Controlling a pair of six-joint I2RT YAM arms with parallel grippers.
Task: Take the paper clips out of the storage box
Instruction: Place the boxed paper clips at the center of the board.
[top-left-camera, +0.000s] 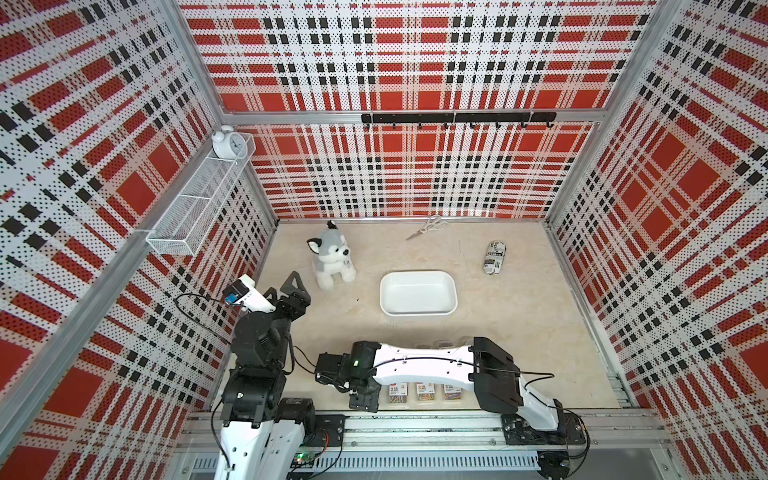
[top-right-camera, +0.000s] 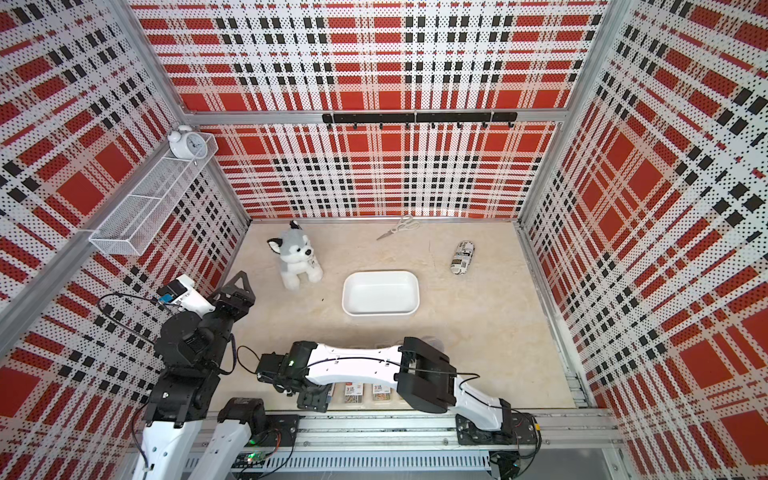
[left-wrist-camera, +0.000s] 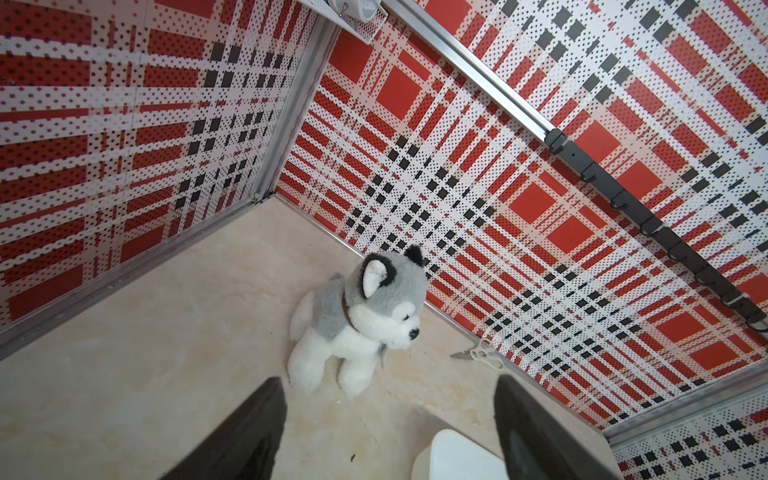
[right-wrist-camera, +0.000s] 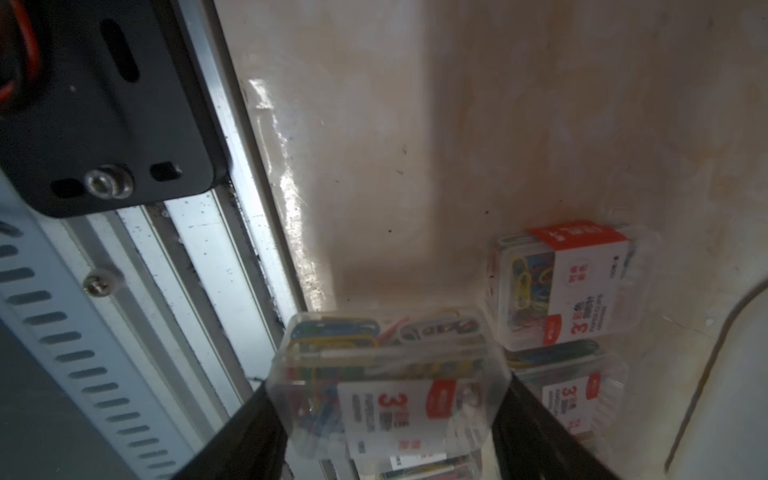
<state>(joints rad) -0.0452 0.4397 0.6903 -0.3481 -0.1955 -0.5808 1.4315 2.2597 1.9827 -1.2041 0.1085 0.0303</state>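
Right tool (right-wrist-camera: 388, 432) clamped on paper-clip case (right-wrist-camera: 374, 357), at near desk (top-left-camera: 519, 332) edge beside row of cases (top-left-camera: 424, 392); storage box (top-left-camera: 417, 293) mid-desk, empty. Left tool (left-wrist-camera: 390, 436) wide, idle, at left. Risk: slick case slips or lands on neighbours, knocking row toward rail (top-left-camera: 415, 419).

Beige tabletop (top-left-camera: 519, 332); on it plush dog (top-left-camera: 332, 259), scissors (top-left-camera: 428, 227), printed cylinder (top-left-camera: 494, 257), storage box (top-left-camera: 417, 311), cased paper clips (top-left-camera: 424, 392).
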